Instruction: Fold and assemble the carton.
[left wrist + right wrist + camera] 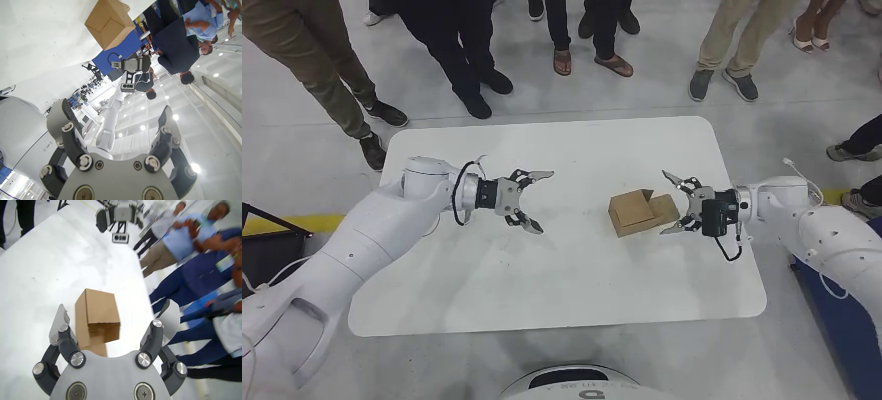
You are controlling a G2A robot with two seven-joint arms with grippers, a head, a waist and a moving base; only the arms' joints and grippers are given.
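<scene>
Jaws on both grippers stand spread wide, grasping nothing. From above, a brown carton (pixel 640 212) lies on its side on the white table (pixel 572 285), toward the right edge. The right gripper (pixel 666 203) sits just beside its flapped end, and the left gripper (pixel 542 202) is well apart, left of the table's middle. Seen from the left wrist, the fingers (pixel 68 111) gape and the carton lies far ahead. Seen from the right wrist, the carton lies close ahead, its open end facing the spread fingers (pixel 60 315).
</scene>
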